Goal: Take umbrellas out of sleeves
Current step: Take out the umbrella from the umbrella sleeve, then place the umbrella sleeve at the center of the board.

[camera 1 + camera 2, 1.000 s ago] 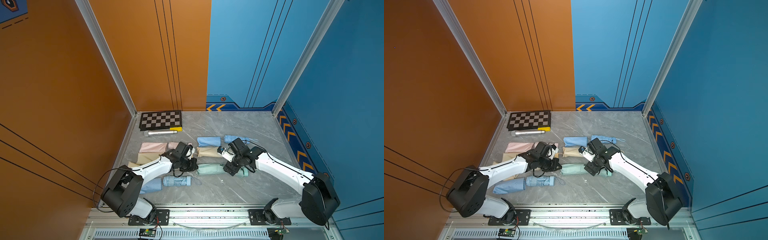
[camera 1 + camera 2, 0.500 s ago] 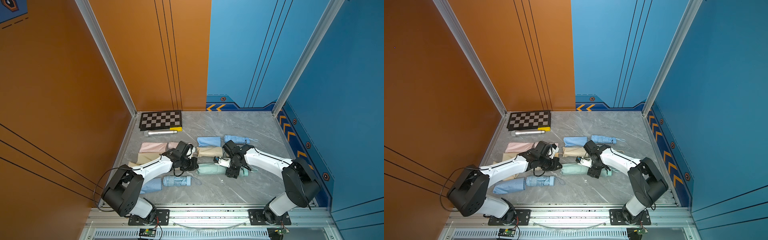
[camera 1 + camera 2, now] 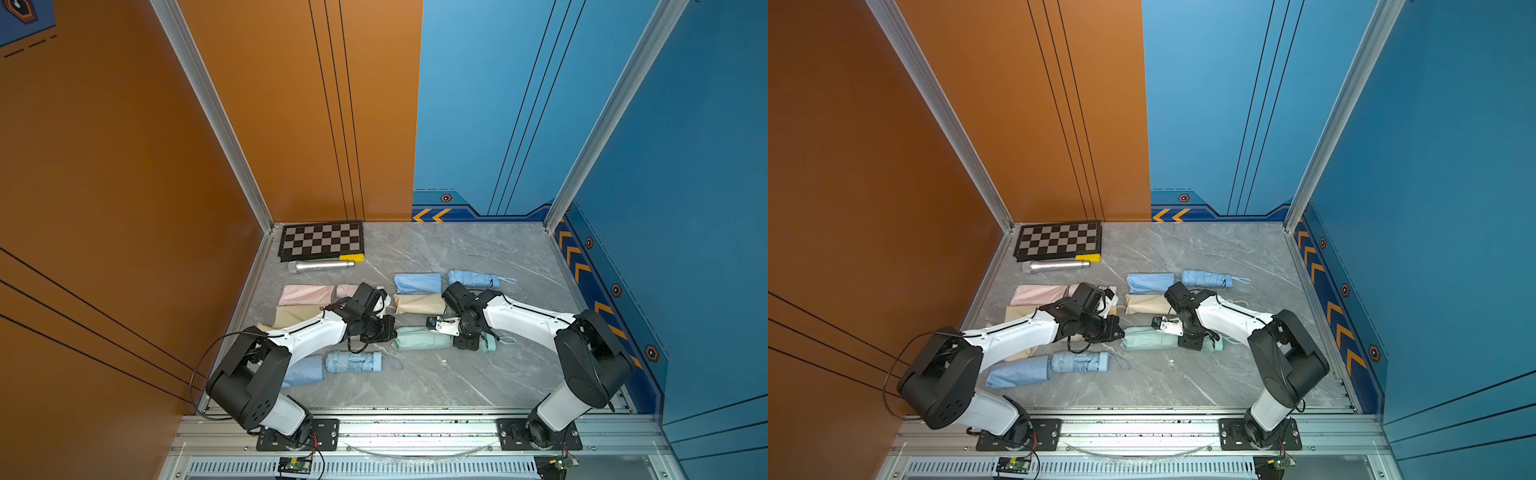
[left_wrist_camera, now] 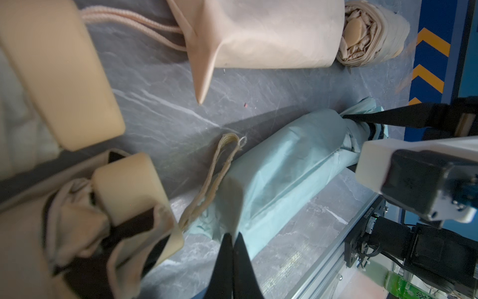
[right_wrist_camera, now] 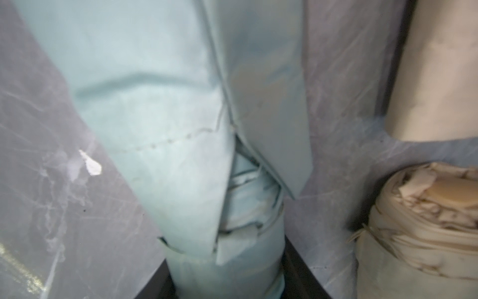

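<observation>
MID-DESK: We find the mint sleeve (image 3: 422, 338) lying on the desk (image 3: 457, 386), its long axis running side to side in both top views. Its closed end is toward the left arm and its mouth toward the right arm. The mint umbrella (image 5: 245, 207) sits mostly inside it. Only its crinkled end and wrist cord (image 3: 508, 340) stick out of the mouth, pointing to the robot's right.

The right end effector (image 3: 468, 343) stands directly over that exposed end, with a finger on either side of the bundle, set across its axis. The right wrist view shows both fingers close against the fabric, yet we cannot tell whether the grip is made.

The left end effector (image 4: 232, 259) is closed, tips together at the sleeve's closed end; whether they pinch fabric we cannot tell. Each arm is nearer its own end.

We judge the coming pull must run straight along that axis, umbrella rightward and sleeve anchored on the left. A cream sleeve (image 3: 419, 304) lies parallel just beyond.
</observation>
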Controlling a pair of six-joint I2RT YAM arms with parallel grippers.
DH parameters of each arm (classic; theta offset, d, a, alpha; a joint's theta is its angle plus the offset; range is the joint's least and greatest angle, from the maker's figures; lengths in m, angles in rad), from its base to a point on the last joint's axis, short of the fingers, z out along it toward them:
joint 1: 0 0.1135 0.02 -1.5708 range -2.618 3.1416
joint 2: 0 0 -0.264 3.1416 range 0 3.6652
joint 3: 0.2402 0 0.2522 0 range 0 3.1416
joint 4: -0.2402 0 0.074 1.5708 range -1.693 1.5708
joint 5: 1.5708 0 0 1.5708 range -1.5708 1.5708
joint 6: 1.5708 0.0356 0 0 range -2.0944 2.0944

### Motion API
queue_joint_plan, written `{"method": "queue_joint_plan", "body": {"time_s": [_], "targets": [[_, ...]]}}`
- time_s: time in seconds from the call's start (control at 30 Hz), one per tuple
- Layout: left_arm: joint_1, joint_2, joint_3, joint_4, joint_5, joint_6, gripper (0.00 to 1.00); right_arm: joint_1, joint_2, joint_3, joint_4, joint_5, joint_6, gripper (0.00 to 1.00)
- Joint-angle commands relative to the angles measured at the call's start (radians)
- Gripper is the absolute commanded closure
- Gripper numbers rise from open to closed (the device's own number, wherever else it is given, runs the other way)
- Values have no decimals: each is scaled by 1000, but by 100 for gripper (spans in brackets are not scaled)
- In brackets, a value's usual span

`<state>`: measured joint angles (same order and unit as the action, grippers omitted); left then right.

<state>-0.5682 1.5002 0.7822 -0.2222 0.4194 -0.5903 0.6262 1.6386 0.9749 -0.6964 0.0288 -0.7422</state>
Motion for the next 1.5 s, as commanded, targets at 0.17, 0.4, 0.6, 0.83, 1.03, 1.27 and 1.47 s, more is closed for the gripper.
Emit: {"method": "queue_joint_plan", "body": {"time_s": [0.17, 0.4, 0.6, 0.83, 1.03, 1.27, 1.47], "targets": [[23, 5, 19, -20, 15, 29, 100, 17, -11, -21, 34, 58, -71, 60], [40, 5, 16, -20, 29, 39, 100, 11, -45, -56, 43, 75, -137, 65], [48, 2, 17, -20, 35, 42, 100, -13, -66, -74, 44, 83, -178, 67], [55, 5, 16, -21, 40, 43, 100, -43, -101, -97, 48, 61, -226, 68], [60, 9, 19, -21, 46, 47, 100, -72, -114, -116, 48, 76, -254, 68], [61, 12, 22, -19, 54, 47, 100, -104, -135, -130, 48, 66, -285, 67], [60, 13, 25, -19, 61, 47, 100, -133, -149, -141, 54, 53, -308, 67]]}}
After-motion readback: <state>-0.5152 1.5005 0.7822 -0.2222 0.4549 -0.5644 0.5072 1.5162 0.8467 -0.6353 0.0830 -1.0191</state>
